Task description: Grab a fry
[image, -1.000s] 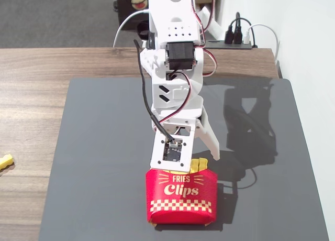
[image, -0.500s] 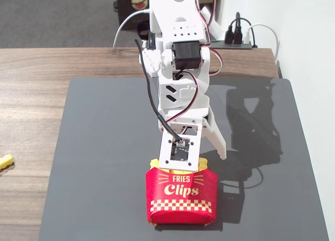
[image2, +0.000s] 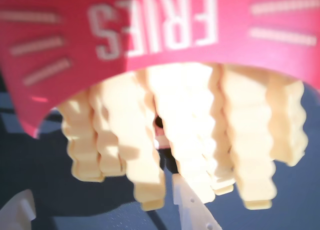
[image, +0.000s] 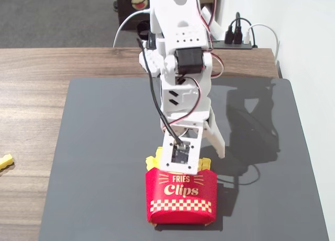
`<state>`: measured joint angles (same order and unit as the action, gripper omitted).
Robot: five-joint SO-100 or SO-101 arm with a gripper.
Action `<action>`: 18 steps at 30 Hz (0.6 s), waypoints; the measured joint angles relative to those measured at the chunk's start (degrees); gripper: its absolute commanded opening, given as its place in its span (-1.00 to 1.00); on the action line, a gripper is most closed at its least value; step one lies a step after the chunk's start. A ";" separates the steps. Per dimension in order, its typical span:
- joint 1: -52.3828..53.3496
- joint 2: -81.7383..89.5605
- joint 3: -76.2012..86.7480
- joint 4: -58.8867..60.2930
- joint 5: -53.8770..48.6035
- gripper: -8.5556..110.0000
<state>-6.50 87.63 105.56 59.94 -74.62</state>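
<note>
In the carton's open top: the fries lie packed side by side; in the wrist view the fry [image2: 192, 140] nearest the white fingertip [image2: 192, 210] is mid-bundle, touching its neighbours.
Carton: the red carton [image: 181, 198] lies on its back at the near edge of the dark mat [image: 99, 146], yellow tips [image: 152, 161] showing over its rim.
Gripper: the gripper [image: 196, 160] hangs right over the carton mouth; one finger splays off to the right in the fixed view, so the fingers look spread, pinching nothing yet.
Doing it well: I judge one fingertip must slip between two fries, then close gently, so only one lifts.
Risk: a push could slide the light carton.
Room: open mat left, right and far; the mat's near edge is close.
Aside: a short yellow stub [image: 6, 161] lies far left on the wooden table [image: 31, 94].
</note>
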 measured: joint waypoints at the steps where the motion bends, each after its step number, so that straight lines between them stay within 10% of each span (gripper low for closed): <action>1: 0.00 -0.09 0.00 0.00 0.00 -0.33; 18: 0.18 -0.09 0.35 -1.93 0.44 -0.61</action>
<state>-6.33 87.54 105.91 58.01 -74.18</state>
